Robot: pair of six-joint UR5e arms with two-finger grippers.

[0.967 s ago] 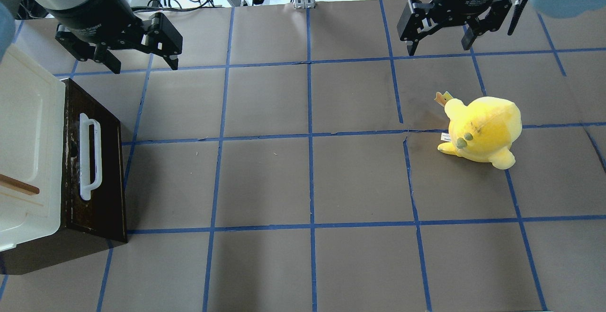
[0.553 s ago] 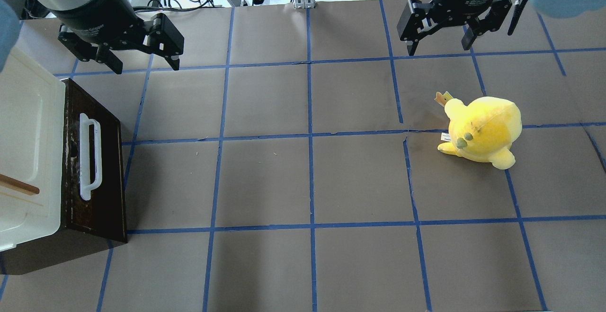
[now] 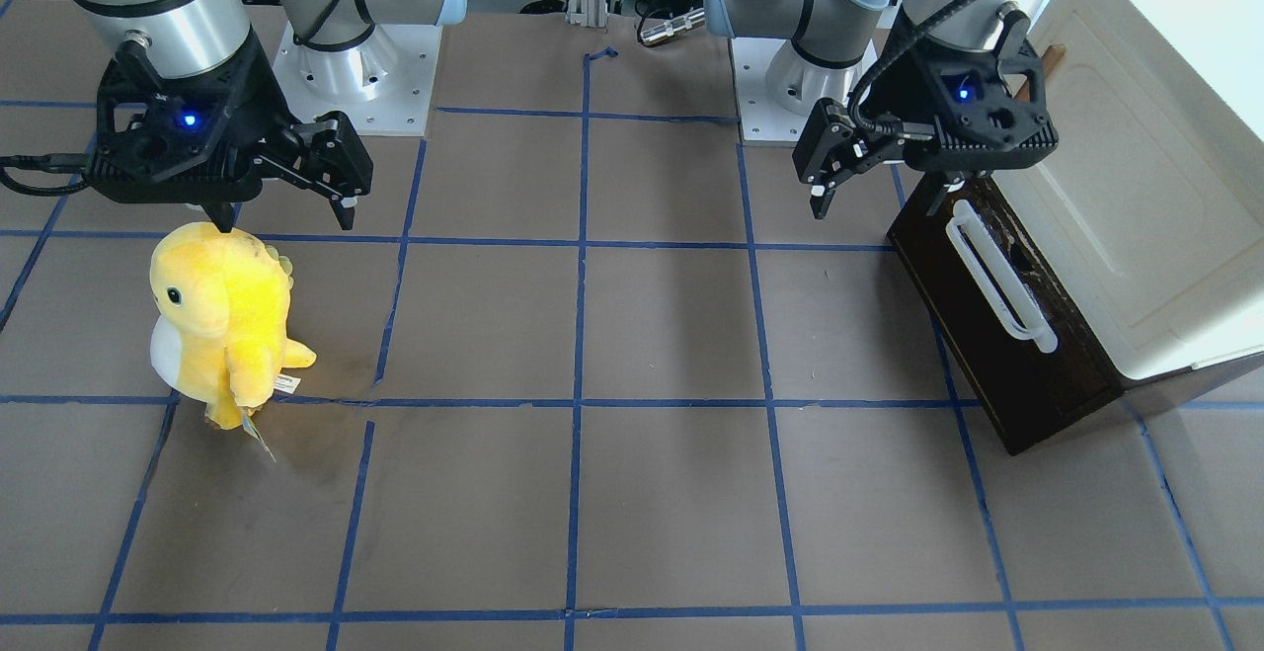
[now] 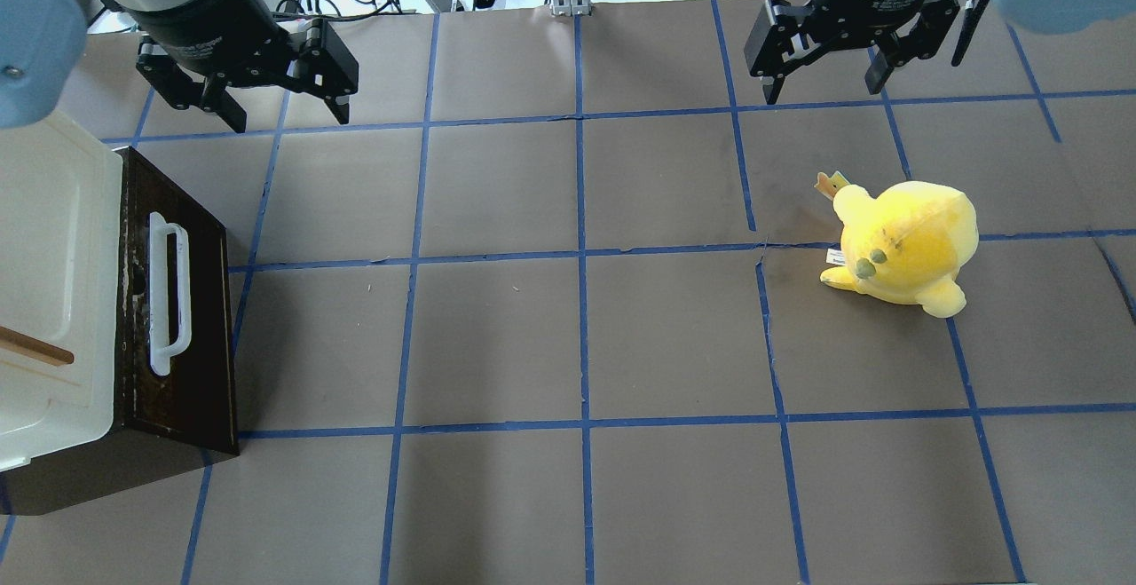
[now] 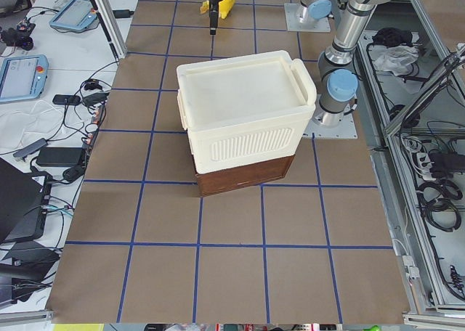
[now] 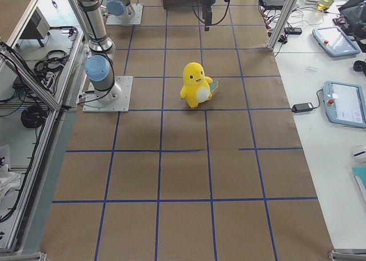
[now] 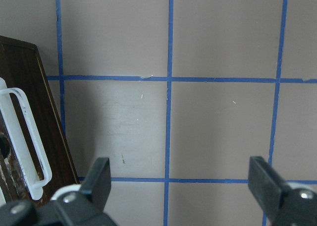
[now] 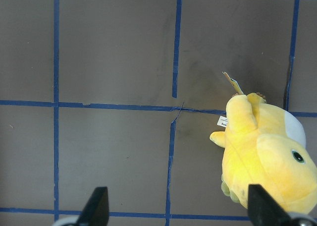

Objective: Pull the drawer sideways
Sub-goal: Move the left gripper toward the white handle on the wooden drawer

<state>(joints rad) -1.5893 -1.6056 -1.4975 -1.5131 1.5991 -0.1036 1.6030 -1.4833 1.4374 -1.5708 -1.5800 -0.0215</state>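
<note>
The dark brown drawer [image 4: 182, 363] sits under a cream cabinet at the table's left edge, its long white bar handle [image 4: 169, 292] facing the table's middle. Its interior does not show. It also shows in the front view [image 3: 997, 374] and the left wrist view [image 7: 25, 102]. My left gripper [image 4: 288, 117] is open and empty, hovering above the mat beyond the drawer's far corner, clear of the handle; it also shows in the front view [image 3: 879, 206] and the left wrist view [image 7: 181, 181]. My right gripper [image 4: 821, 92] is open and empty at the far right.
The cream cabinet [image 4: 44, 239] with a small brown wooden handle [image 4: 35, 347] stands on the drawer unit. A yellow plush toy [image 4: 905, 248] stands on the right half of the mat, just in front of the right gripper. Blue tape lines grid the brown mat.
My left gripper has shifted to the right in the overhead view, still open. The right gripper, the drawer and the plush toy have not moved.
</note>
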